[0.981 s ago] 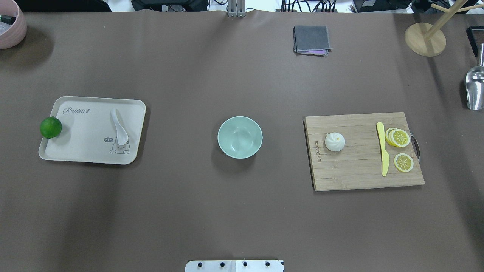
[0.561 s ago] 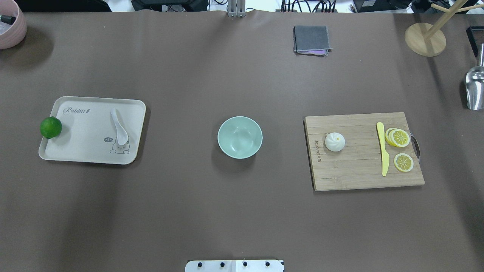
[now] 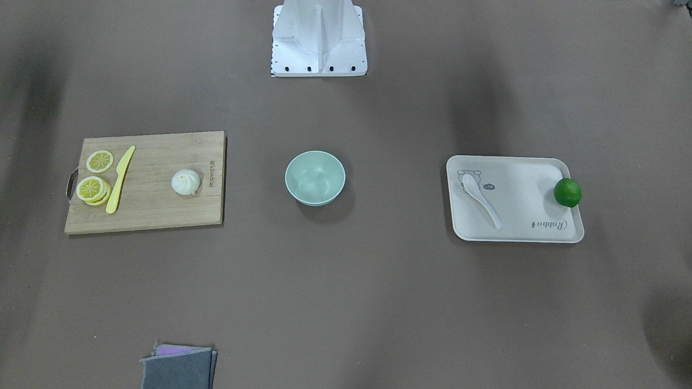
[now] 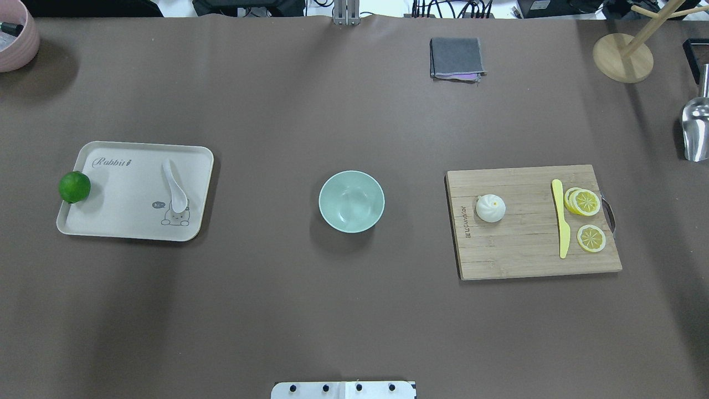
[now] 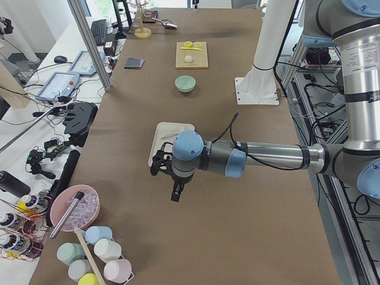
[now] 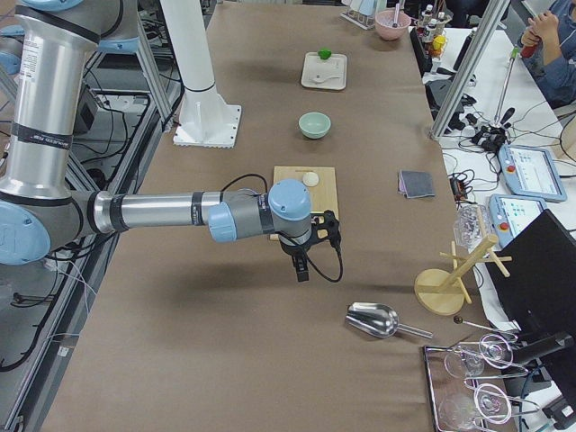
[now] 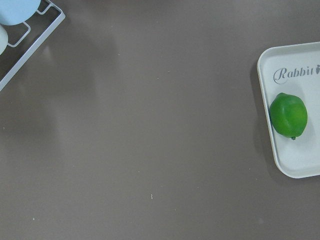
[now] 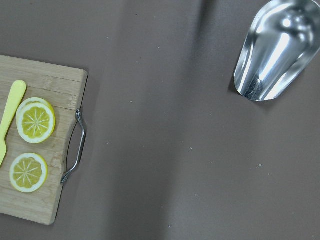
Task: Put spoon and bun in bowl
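Only side views show left hand (image 5: pixel 176 197) and right hand (image 6: pixel 302 270); whether jaws stand apart or closed is unreadable. Left view: near arm covers part of tray (image 5: pixel 170 128). Right view: near arm covers part of board (image 6: pixel 290 174). Wrist views: tray, board, knife (image 8: pixel 10 110), scoop (image 8: pixel 277 50) cropped by frame edges
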Controlling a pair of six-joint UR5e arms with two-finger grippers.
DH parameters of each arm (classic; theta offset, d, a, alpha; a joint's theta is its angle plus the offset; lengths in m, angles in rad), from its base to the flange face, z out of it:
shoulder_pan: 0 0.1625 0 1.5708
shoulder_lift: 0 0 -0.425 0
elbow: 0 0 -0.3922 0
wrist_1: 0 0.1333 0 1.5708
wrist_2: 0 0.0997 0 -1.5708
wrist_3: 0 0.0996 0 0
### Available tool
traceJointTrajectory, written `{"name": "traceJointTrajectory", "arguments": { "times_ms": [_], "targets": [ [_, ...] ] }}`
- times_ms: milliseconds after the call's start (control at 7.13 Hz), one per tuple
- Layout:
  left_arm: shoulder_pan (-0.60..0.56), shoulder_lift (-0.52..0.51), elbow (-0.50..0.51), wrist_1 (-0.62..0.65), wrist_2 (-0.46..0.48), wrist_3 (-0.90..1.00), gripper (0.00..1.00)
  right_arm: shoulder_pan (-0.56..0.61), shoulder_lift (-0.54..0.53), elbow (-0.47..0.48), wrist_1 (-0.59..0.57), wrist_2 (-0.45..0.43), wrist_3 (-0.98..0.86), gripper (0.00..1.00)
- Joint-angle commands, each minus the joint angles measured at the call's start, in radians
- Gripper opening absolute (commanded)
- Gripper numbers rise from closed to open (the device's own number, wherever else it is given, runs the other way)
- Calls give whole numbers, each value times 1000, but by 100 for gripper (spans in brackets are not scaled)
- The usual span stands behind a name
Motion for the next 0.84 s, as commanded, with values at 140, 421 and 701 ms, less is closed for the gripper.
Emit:
{"name": "traceJointTrajectory", "arguments": {
  "times_ms": [140,421,701],
  "targets": [
    [1,-2,-10,-13,-15,-62,97,-4,-10,-2,47,-4,7,100],
    [13,-5,-24,-117,-51,-208,97,-10,-10,-2,101,0,-2,100],
    [89,-53,-30,-122,-44,-225,95,-25,-10,-10,126,13,15,100]
  ]
}}
